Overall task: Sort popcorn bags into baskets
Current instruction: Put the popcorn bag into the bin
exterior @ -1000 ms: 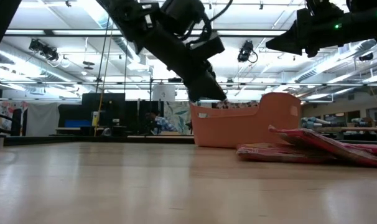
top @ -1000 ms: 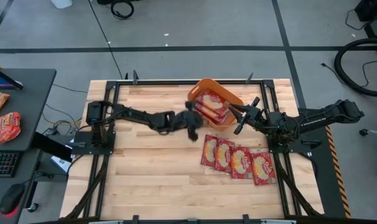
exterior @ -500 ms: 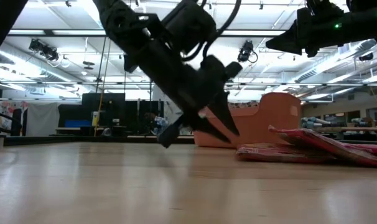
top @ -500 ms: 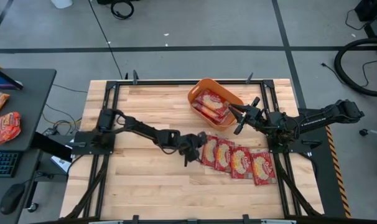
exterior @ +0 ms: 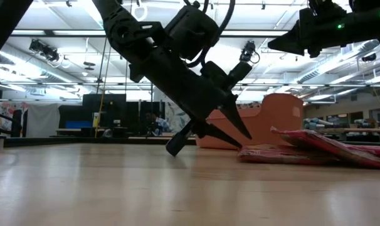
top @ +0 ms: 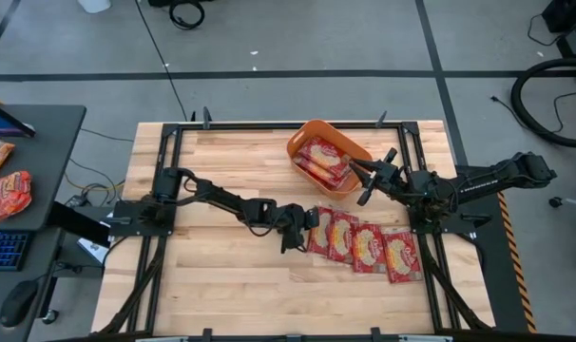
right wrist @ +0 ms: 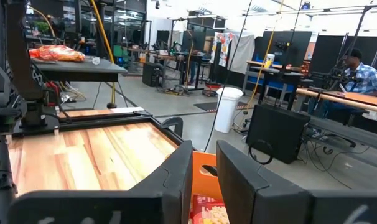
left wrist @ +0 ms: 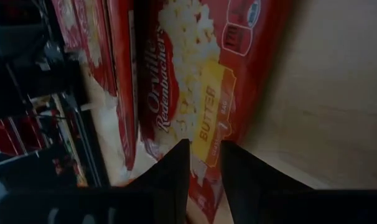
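Several red popcorn bags lie in an overlapping row on the table; the leftmost bag [top: 322, 231] fills the left wrist view [left wrist: 195, 81]. More bags [top: 328, 160] lie inside the orange tub [top: 300, 141] at the far side. My left gripper [top: 309, 226] points down and to the right, its fingers a narrow gap apart just above the leftmost bag's left end [exterior: 249, 150]. My right gripper [top: 355, 171] hangs still in the air by the tub's right side, fingers close together.
The table's black frame runs around the wooden top. A dark side desk [top: 31, 161] to the left, off the table, carries two more packets [top: 10, 193]. Bare wood lies left of and in front of the bag row.
My left gripper has left the tub, swung toward the table's near edge and come down, tipping forward, to the left end of the bag row. In the last half second it has edged a little farther right toward the leftmost bag. The bags have not moved.
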You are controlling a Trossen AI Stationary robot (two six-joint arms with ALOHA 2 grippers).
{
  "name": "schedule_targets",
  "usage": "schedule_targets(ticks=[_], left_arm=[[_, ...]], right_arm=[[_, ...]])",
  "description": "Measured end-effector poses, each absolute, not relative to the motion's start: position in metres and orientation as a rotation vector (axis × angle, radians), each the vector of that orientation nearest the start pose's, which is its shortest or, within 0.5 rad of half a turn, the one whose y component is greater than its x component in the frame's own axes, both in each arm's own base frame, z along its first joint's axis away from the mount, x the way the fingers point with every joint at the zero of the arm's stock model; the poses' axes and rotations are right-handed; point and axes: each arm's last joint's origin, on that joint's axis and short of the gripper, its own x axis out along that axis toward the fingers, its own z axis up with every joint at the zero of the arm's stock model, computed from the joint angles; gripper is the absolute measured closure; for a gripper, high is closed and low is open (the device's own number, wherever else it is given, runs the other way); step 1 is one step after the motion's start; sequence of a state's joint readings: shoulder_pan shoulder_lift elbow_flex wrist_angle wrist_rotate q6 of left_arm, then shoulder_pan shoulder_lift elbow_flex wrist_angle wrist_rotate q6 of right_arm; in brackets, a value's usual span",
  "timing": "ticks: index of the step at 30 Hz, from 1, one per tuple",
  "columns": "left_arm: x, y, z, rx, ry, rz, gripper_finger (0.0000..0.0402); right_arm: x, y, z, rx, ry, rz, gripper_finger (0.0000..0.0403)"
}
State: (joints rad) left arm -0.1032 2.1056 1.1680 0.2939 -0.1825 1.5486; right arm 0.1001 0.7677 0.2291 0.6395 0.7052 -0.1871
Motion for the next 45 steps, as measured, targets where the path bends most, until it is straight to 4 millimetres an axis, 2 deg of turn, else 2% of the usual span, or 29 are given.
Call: schedule_targets(ticks=[10,22,27,33,41,45], left_arm=[[0.422,-0.037,0.111,1.655,0.623,-0.427,0.0308],[0.416,-0.038,0.113,1.548,0.621,-0.501,0.0308],[0.413,-0.038,0.126,1.525,0.617,-0.502,0.0308],[0.418,-0.041,0.146,1.430,0.484,-0.435,0.0308],[0.422,-0.044,0.149,1.382,0.372,-0.447,0.0308],[0.426,-0.044,0.155,1.268,0.355,-0.393,0.0308]], right_arm=[[0.162,-0.003,0.221,-0.143,-0.032,-0.611,0.0325],[0.162,-0.003,0.221,-0.144,-0.032,-0.610,0.0325],[0.162,-0.003,0.221,-0.144,-0.032,-0.610,0.0325],[0.162,-0.003,0.221,-0.142,-0.035,-0.609,0.0325],[0.162,-0.002,0.222,-0.134,-0.044,-0.592,0.0325],[0.162,-0.002,0.222,-0.133,-0.044,-0.592,0.0325]])
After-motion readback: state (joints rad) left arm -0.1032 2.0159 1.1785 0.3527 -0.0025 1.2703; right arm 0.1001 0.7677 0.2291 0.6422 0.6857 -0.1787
